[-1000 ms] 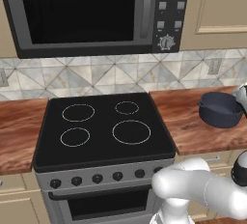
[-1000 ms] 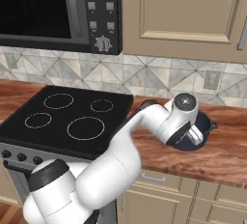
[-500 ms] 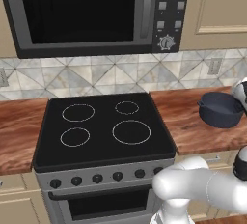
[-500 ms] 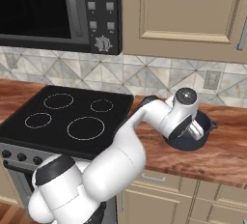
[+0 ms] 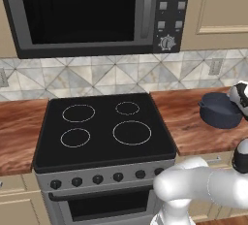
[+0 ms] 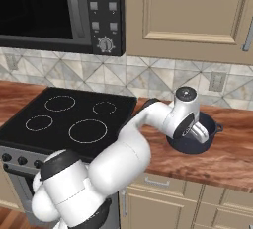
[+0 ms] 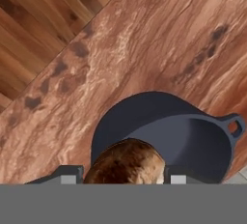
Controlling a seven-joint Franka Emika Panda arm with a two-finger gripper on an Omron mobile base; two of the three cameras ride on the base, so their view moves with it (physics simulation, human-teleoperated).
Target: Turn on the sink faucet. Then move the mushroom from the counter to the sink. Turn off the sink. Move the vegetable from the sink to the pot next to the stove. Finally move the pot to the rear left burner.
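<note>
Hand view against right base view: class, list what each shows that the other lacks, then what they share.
The hand view alone gives the brown mushroom between the tool's fingers, over the pot's rim, and the wooden floor beyond the counter edge. The right base view alone gives the black stove with its four burner rings, the microwave above, the cabinets and the wall outlet. Both show the dark pot on the wooden counter.
</note>
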